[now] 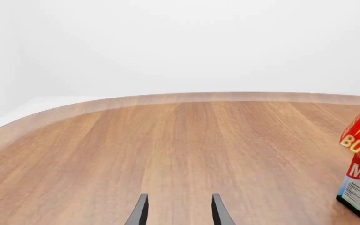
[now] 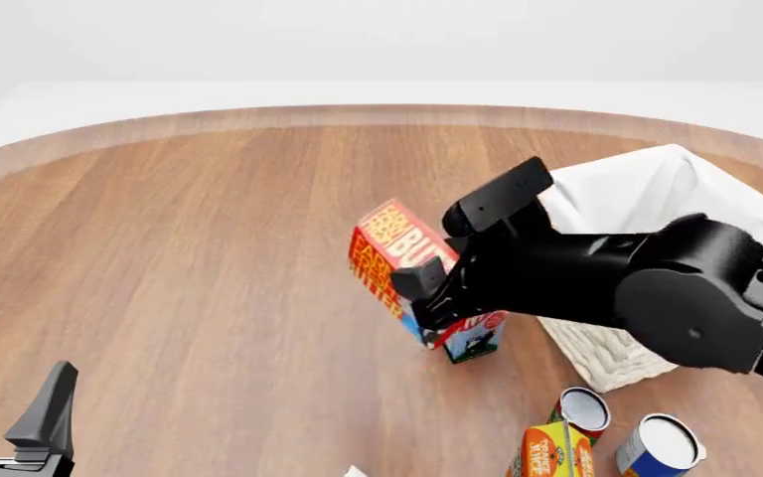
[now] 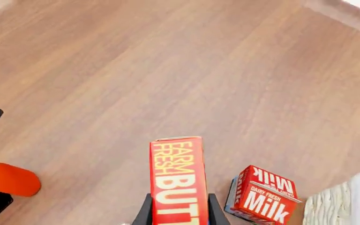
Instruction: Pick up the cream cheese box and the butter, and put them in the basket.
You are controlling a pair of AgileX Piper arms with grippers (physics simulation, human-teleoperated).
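The right gripper [image 3: 177, 212] is clenched on the oblong red-and-orange butter carton with pale yellow lettering [image 3: 176, 180]; in the right wrist view its two dark fingers press the carton's long sides, and the carton runs out forward between them. In the front view the bulky black right arm [image 2: 620, 283] reaches in from the right edge toward the table's middle, holding the butter carton tilted and raised, just above and beside the red Milk carton [image 2: 468, 336], which stands on the brown wooden table [image 2: 196, 258]. The arm hides most of the Milk carton and the near-left part of the cream-white wicker basket with white cloth lining [image 2: 647, 194], which sits behind it. The left gripper [image 1: 178, 212] hangs low at the near-left of the table, its jaws apart and holding nothing; only the finger tips show. Near the front edge, two round tin cans [image 2: 658, 444] and an orange-yellow carton [image 2: 550, 452] stand partly cut off. No cream cheese box can be made out.
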